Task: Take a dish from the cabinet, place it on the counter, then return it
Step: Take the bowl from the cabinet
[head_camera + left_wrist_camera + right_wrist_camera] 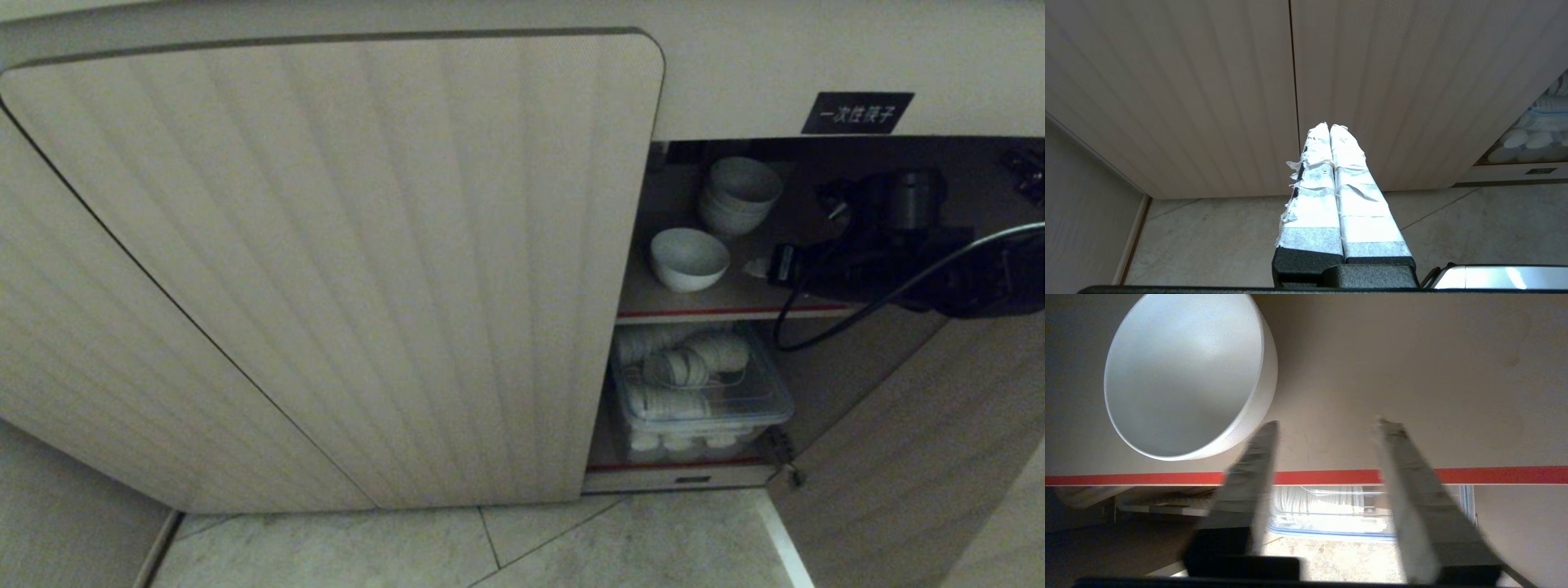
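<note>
Judging the next move w/ the right gripper spread empty over the shelf, apart from the dish at its 10 o'clock in the cabinet, I'd back straight out, no rim contact.

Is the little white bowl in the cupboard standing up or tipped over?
Upright. The dish sits by a stack of bowls on the red-edged shelf, its open mouth facing up and empty inside.
</note>
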You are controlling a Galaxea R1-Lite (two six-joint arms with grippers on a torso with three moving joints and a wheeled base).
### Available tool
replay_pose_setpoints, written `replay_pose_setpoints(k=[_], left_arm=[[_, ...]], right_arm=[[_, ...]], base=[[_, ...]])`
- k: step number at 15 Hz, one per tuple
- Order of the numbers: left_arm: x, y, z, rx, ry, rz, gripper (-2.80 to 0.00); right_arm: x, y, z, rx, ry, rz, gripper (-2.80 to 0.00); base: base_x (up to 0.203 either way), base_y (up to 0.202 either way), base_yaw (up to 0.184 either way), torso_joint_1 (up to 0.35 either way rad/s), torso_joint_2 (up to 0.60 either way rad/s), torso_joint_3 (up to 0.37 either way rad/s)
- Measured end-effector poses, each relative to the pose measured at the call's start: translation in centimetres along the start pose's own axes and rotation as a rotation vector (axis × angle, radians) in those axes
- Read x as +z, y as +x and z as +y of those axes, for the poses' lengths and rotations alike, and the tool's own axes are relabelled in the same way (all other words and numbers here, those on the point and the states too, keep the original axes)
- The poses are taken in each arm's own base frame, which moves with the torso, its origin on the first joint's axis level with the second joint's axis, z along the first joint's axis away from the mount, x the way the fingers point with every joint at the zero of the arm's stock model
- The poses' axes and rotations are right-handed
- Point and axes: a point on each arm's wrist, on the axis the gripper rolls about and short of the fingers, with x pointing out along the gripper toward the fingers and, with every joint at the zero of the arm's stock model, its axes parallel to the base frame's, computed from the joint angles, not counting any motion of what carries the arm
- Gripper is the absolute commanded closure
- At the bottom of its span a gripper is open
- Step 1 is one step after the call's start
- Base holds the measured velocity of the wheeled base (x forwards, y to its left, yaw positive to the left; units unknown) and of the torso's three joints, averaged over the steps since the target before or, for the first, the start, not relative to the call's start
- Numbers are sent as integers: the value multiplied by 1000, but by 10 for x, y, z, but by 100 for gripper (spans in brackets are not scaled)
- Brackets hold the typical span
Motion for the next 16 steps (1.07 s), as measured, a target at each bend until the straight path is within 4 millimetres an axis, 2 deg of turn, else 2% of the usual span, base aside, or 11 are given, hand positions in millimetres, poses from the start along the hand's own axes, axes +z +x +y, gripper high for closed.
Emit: replay_pose_setpoints(k=[8,16], left_arm=[[0,0,0,1,0,0,0],[0,0,0,0,0,0,0]], right_arm=[[2,-4,-7,-18,11,-3,-280],[6,-6,-5,-5,16,-16,-280]], base=[[0,0,0,0,0,0],[0,0,0,0,0,0]])
